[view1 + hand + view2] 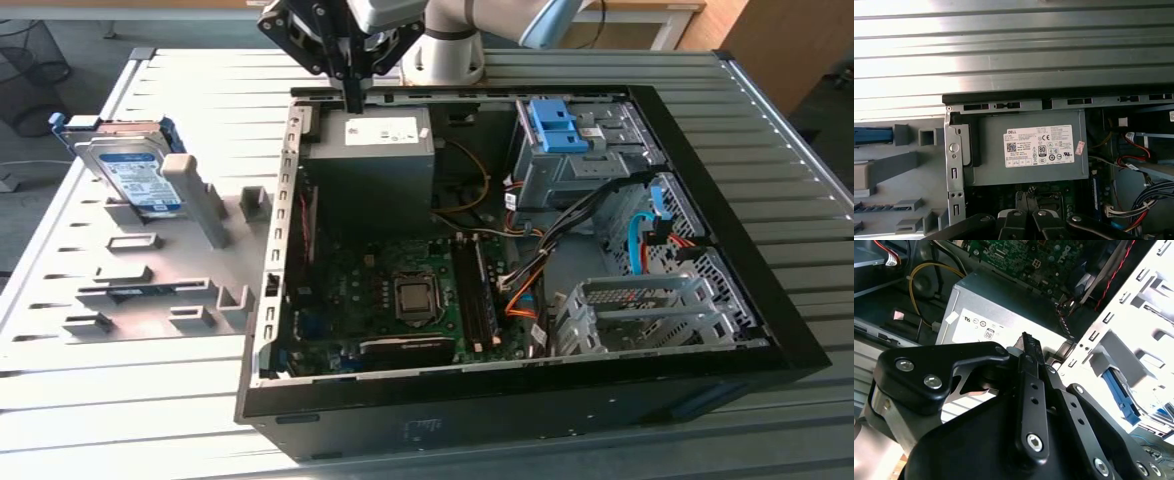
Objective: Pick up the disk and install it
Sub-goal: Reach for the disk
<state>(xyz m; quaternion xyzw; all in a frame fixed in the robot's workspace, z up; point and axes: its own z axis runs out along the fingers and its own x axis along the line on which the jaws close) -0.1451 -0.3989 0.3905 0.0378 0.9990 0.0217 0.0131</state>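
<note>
At the exterior view's left, the disk [130,168] stands on edge in a grey slotted fixture [160,290] on the slatted table [200,80], well apart from the gripper [355,98]; further right, the gripper hangs over the rear edge of the open computer case [534,400], fingers drawn together to a narrow point and holding nothing, right by the grey power supply [374,150], contact unclear; in the second wrist view its fingertips [1027,347] point toward that supply's white sticker [979,327]; right again, a blue bracket [554,125] sits on the drive bay
</note>
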